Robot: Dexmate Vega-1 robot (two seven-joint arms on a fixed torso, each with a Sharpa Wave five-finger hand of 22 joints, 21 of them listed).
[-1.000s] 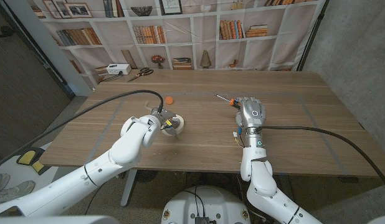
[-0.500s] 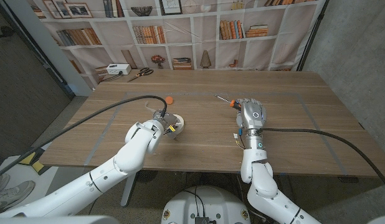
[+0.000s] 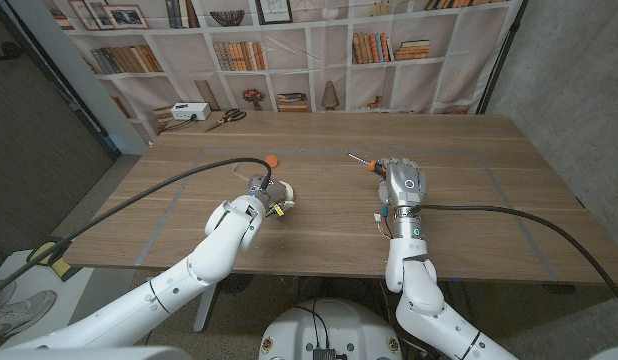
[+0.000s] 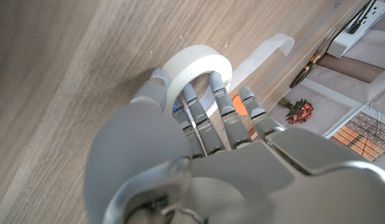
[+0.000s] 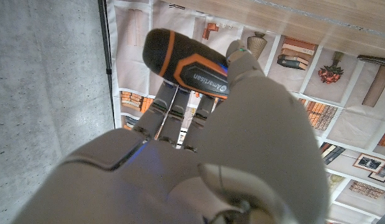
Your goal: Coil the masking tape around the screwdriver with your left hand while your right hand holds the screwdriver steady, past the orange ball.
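White masking tape roll (image 4: 195,70) lies on the wooden desk (image 3: 319,230) near the small orange ball (image 3: 274,158); my left hand (image 3: 266,196) fingers (image 4: 220,102) grip it. My right hand (image 3: 401,180) grips the black-and-orange screwdriver (image 5: 186,63).

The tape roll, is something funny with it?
A bit. In the left wrist view a loose strip curls off the masking tape roll, sticking up in the air past the left hand, which grips the roll. It is stuck to nothing. The right hand holds the screwdriver.
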